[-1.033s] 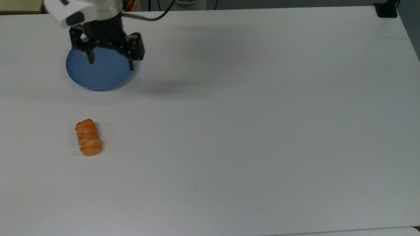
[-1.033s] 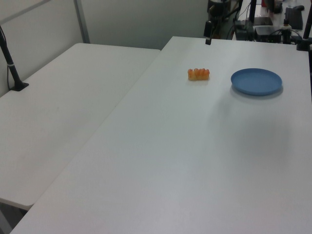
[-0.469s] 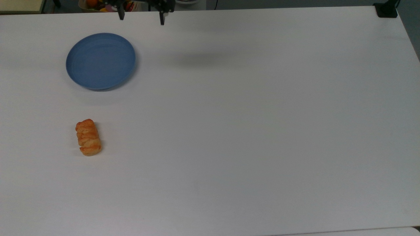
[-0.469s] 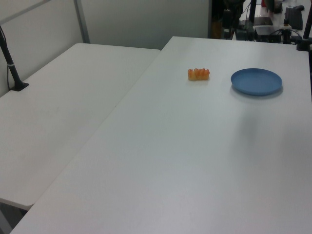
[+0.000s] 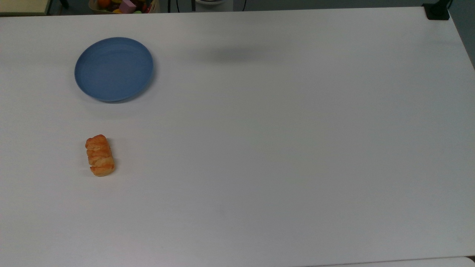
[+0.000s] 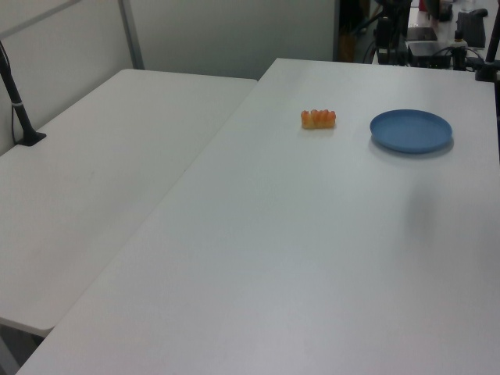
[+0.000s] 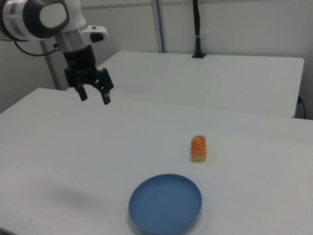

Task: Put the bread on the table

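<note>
bread, as the task's object, is not in the black two-finger pincer (image 7: 93,96), which hangs spread wide and empty, high above the plain white matte tabletop (image 5: 282,148). the small ridged golden-orange bread roll (image 5: 100,155) lies on the tabletop, apart from the round blue plate (image 5: 114,68). judgement: placement still to be done; lower the pincer to the bread. the right view adds the white arm.
</note>
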You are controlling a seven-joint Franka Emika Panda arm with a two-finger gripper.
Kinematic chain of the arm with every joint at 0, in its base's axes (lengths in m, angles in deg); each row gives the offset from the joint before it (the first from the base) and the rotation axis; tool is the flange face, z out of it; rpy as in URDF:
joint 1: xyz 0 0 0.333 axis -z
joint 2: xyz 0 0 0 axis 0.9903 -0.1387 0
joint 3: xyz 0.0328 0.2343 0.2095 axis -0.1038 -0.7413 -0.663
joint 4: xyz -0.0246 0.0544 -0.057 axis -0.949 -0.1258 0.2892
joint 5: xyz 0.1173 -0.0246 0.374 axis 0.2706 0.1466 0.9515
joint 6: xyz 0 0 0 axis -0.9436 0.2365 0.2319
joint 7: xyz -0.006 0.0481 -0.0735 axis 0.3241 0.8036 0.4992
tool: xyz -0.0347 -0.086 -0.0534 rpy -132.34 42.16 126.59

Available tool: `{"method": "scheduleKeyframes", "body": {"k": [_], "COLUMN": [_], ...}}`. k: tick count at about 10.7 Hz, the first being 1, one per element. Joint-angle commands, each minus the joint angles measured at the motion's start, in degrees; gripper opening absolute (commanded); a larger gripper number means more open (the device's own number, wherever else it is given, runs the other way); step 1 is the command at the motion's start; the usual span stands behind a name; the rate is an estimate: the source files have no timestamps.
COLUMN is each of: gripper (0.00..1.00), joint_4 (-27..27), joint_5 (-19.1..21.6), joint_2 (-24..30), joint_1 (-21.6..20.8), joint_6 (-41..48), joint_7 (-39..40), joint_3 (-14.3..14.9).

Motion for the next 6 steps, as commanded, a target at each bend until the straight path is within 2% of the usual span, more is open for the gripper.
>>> {"method": "scheduleKeyframes", "body": {"k": [1,2,6], "gripper": [1.0,1.0,1.0], "joint_4": [3.5,3.4,2.7], "joint_5": [4.0,5.5,5.1], "joint_2": [2.7,2.5,2.5], "joint_1": [1.1,1.2,1.2], "joint_6": [0.0,0.1,0.5], "joint_7": [5.4,5.9,6.0], "joint_3": [-0.9,-0.5,0.1]}}
